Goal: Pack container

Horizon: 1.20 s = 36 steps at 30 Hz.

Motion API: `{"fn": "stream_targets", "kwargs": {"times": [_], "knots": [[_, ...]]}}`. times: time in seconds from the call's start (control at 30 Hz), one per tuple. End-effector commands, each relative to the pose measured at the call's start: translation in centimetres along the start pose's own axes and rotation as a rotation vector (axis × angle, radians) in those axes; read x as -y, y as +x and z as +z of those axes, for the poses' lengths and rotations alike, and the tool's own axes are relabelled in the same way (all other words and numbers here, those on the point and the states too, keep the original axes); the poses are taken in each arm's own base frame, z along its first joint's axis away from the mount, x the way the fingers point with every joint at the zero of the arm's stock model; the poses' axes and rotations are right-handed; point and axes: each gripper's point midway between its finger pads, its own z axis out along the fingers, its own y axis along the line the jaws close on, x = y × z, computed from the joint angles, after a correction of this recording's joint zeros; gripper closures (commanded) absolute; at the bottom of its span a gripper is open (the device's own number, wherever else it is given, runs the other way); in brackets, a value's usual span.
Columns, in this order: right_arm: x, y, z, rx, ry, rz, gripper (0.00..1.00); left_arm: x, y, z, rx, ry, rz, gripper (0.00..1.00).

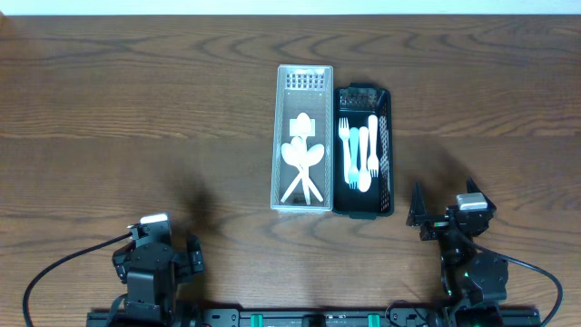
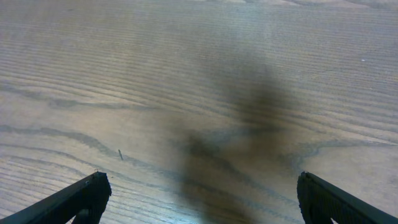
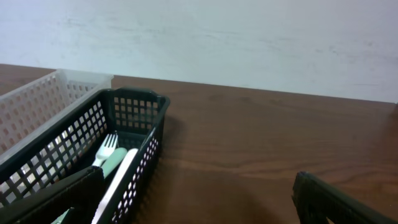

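Left wrist view: the left gripper point(image 2: 202, 190) has its fingers spread wide with nothing between them, over a brown wood-grain table point(image 2: 124, 74) crossed by a dark shadow point(image 2: 261, 106).

Right wrist view: the right gripper point(image 3: 199, 199) is likewise released and empty. At 9 o'clock the black basket point(image 3: 134, 115) holds pale forks point(image 3: 107, 146), with the white basket point(image 3: 37, 99) beyond it. A pale wall point(image 3: 249, 37) fills 12 o'clock.

Overhead view: the arms sit at 7 and 5 o'clock. At table centre the white basket holds white spoons point(image 1: 302, 159), and the black basket touches it at 3 o'clock.
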Motion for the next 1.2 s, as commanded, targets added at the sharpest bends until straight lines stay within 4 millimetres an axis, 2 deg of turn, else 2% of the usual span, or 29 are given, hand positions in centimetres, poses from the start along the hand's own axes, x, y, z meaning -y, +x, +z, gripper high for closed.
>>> {"fn": "stream_targets", "kwargs": {"times": [0.0,0.2,0.33,0.47,0.57,0.7,0.9,1.0,1.1,1.17], "knots": [[-0.4,0.1,0.0,-0.004,-0.015,-0.016,0.01,-0.2,-0.1,-0.1,0.007,-0.007,0.012,0.02],[-0.4,0.1,0.0,-0.004,-0.016,-0.016,0.01,-0.3,-0.2,-0.2,0.014,-0.011,0.005,0.02],[-0.4,0.1,0.0,-0.004,-0.015,-0.016,0.01,-1.1,-0.4,-0.5,0.043,-0.040,-0.044,0.02],[-0.4,0.1,0.0,-0.003,-0.015,-0.016,0.01,-0.2,-1.5,-1.4,0.138,0.038,-0.081,0.02],[-0.4,0.1,0.0,-0.003,-0.016,-0.016,0.01,0.7,-3.5,-1.5,0.248,0.086,-0.039,0.02],[-0.4,0.1,0.0,-0.004,-0.015,-0.016,0.01,3.4,-7.4,-1.0,0.456,0.184,0.108,0.02],[-0.4,0.1,0.0,-0.004,-0.015,-0.016,0.01,5.4,-9.6,0.8,0.671,0.244,0.106,0.02],[-0.4,0.1,0.0,-0.004,-0.015,-0.016,0.01,5.7,-9.4,1.8,0.714,0.249,0.090,0.02],[-0.4,0.1,0.0,-0.004,-0.016,-0.016,0.01,5.9,-7.4,3.3,0.606,0.257,0.086,0.02],[-0.4,0.1,0.0,-0.003,-0.016,-0.016,0.01,5.8,-7.4,3.3,0.601,0.269,0.038,0.02]]}}
